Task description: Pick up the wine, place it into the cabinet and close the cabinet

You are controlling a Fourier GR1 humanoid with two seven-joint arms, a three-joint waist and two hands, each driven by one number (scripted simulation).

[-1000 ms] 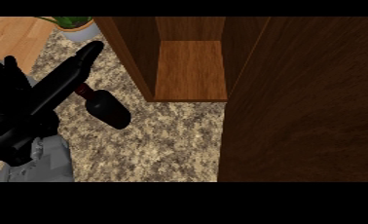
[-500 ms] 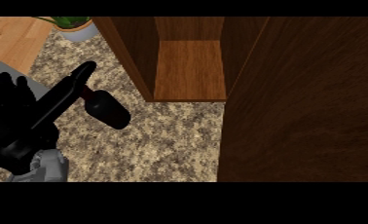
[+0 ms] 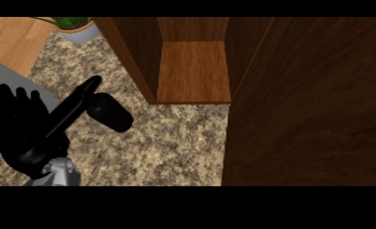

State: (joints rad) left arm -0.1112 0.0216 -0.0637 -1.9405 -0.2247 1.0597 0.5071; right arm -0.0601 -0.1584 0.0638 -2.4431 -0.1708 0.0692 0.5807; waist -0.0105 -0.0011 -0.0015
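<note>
Left hand [image 3: 37, 133], fingers apart, has slid down beside the wine bottle [image 3: 110, 112]; bottle ungrasped, cabinet [image 3: 192, 71] open.

Single head view, looking steeply down, close over speckled granite counter [image 3: 169, 143]. Open brown wooden cabinet [image 3: 192, 68] at top centre, its dark door [image 3: 308, 103] filling right side.
</note>
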